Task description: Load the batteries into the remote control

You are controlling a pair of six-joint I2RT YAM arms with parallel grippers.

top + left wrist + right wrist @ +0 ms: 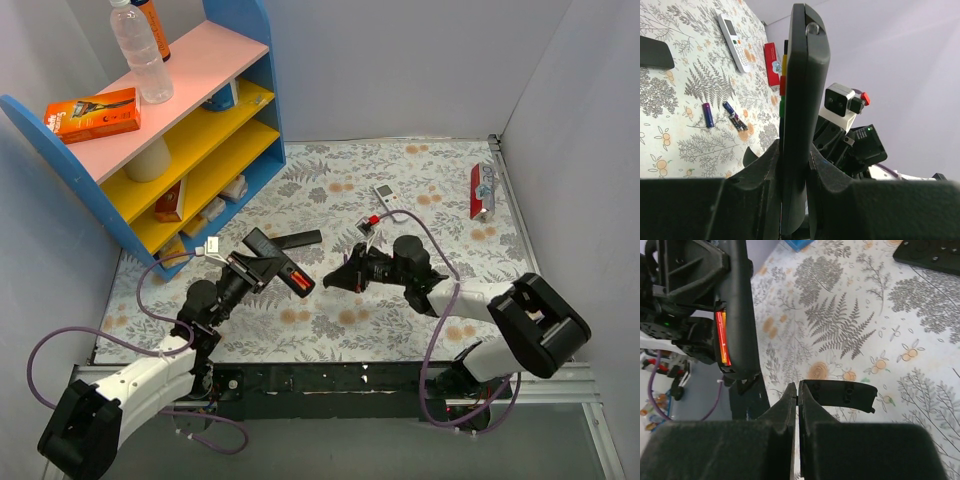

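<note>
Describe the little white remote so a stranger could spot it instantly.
Go from the blue shelf unit at far left rightward across the fern-patterned tabletop. The white remote lies flat near the far middle. It is the only white one; the black bar and the black remote control nearby are both longer.

The middle of the remote control is hidden inside the left pincer.

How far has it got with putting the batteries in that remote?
Partly done, it seems. The left gripper clamps the remote control, and two red batteries already appear seated in its open compartment. The right gripper is shut, with a thin black battery cover in it. Purple-blue batteries lie loose on the table, so more loading probably remains.
</note>
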